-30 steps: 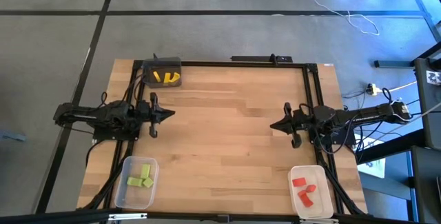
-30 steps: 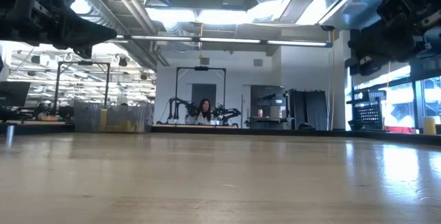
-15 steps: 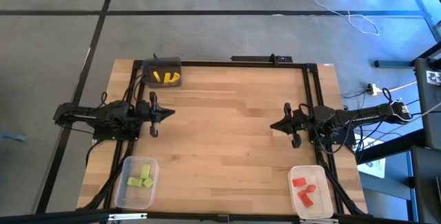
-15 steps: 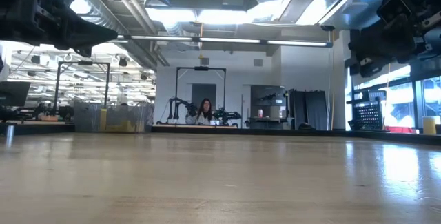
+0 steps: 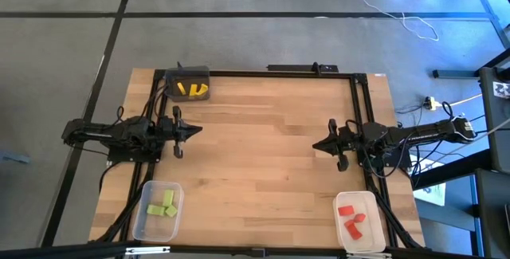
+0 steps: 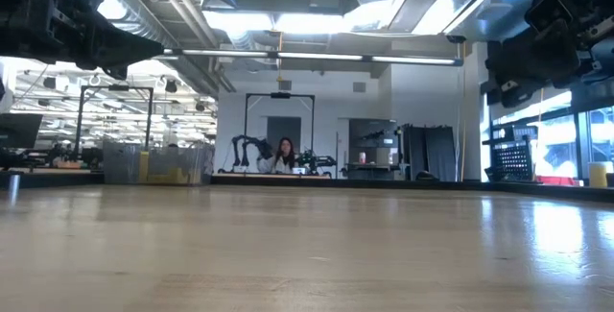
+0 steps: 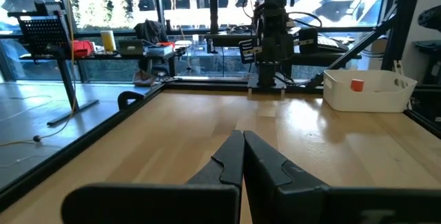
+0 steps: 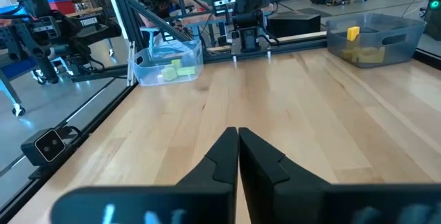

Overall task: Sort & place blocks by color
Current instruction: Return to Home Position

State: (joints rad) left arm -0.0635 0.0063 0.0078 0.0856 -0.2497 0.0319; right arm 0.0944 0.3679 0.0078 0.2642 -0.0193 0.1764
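1. Over the last second nothing on the tabletop [image 5: 263, 171] had shifted. The left tool [image 5: 194, 129] stayed at 9 o'clock and the right tool [image 5: 317, 144] at 3 o'clock, each with fingers pressed together on nothing.
2. Only a person [image 6: 284, 155] far behind had stirred slightly.
3. The yellow blocks [image 5: 192, 89] lay in the dark bin [image 5: 187, 71] at 11 o'clock. The green blocks [image 5: 162, 204] lay in the clear bin [image 5: 155, 229] at 7 o'clock. The red blocks [image 5: 351, 219] lay in the white bin [image 5: 368, 203] at 5 o'clock. None showed loose on the wood.
4. The sorting looked finished, with both arms parked and settled.
5. No brand, label or writing could be read.
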